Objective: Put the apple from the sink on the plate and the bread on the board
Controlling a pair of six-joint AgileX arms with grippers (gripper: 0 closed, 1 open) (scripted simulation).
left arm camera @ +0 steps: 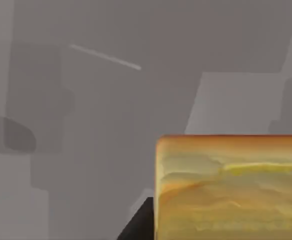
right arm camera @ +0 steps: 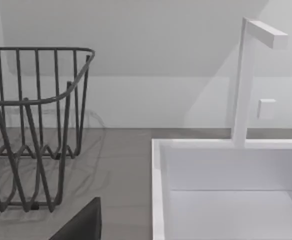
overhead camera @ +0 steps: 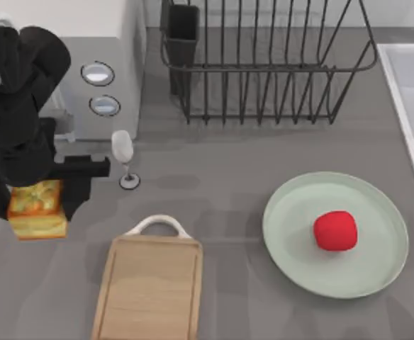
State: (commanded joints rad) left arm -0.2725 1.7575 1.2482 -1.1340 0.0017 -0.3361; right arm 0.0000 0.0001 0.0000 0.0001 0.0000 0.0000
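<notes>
The red apple (overhead camera: 335, 230) lies on the mint-green plate (overhead camera: 292, 234) at the table's right. My left gripper (overhead camera: 38, 191) is at the table's left, shut on the golden toast-like bread (overhead camera: 36, 210), which is left of the board and looms close in the left wrist view (left arm camera: 231, 185). The light wooden board (overhead camera: 150, 290) with a white handle lies bare at the front centre. The pale sink (overhead camera: 409, 99) runs along the right edge, and its basin (right arm camera: 226, 170) also appears in the right wrist view beside a dark part of my right gripper (right arm camera: 81, 225).
A black wire dish rack (overhead camera: 264, 64) stands at the back centre. A small wine glass (overhead camera: 124, 152) stands just right of my left gripper. A grey box with two round dials (overhead camera: 101, 88) sits at the back left. A white faucet (right arm camera: 246, 75) rises behind the sink.
</notes>
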